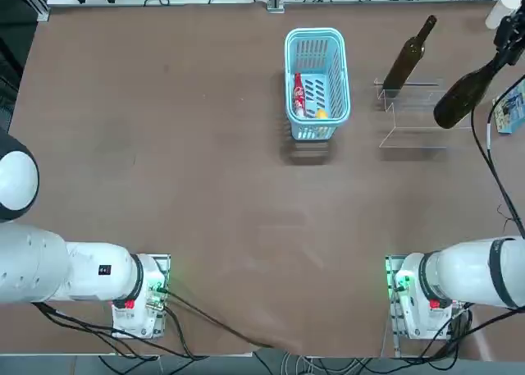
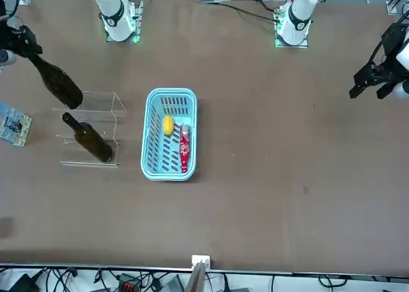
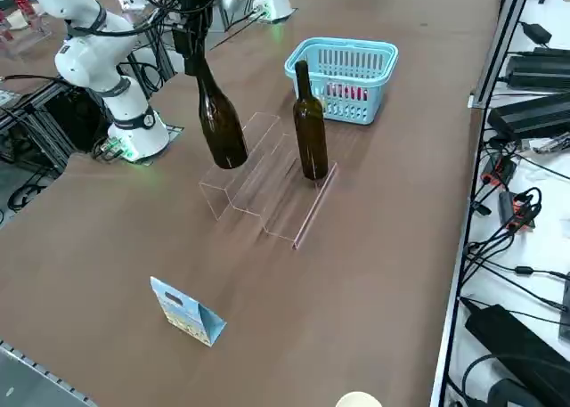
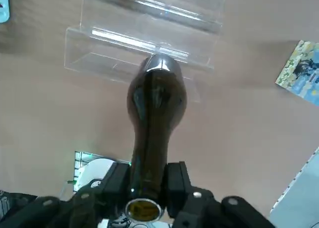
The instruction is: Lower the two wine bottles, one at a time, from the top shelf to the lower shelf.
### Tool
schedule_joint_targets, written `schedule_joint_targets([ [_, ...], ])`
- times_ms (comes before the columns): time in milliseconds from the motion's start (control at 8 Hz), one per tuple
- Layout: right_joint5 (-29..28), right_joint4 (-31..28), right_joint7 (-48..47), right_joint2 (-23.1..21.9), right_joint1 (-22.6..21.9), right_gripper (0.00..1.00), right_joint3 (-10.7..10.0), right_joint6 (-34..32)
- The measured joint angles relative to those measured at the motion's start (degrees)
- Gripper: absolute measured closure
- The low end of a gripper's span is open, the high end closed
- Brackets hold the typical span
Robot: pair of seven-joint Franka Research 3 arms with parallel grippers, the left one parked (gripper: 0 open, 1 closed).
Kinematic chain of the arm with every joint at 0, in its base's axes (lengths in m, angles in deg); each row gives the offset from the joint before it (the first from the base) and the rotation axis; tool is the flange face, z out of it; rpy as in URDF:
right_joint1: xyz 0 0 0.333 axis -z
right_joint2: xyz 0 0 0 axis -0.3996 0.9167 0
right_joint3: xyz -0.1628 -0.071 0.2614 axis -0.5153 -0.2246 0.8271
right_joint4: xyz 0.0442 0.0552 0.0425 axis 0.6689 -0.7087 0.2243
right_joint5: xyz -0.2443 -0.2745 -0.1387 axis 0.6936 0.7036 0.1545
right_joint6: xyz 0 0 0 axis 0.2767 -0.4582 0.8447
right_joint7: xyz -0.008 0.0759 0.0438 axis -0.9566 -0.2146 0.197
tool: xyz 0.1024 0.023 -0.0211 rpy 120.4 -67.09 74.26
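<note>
White, rounded arm (image 1: 480, 272) – black joint bands, loose black cables.

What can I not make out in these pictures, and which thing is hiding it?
- Held wine bottle, mouth: in the right side view, hidden by the right gripper, closed around its neck.
- Its base: in the right wrist view, hidden behind its own body.
- Standing wine bottle: in the right wrist view, nearly all cut off by the edge.
- Red bottle, small lettering: too small in the top view.
</note>
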Motion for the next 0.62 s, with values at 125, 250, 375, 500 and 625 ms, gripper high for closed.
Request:
schedule_joint_targets([
  [125,0.0,0.0,0.0,0.0,0.0,0.61,0.0,0.0],
  [250,0.1,0.0,0.0,0.0,0.0,0.61,0.1,0.0],
  [375,0.1,0.0,0.0,0.0,0.0,0.61,0.1,0.0],
  [500,0.1,0.1,0.0,0.0,0.0,0.61,0.2,0.1],
  [625,0.1,0.3,0.0,0.2,0.0,0.61,0.2,0.3],
])
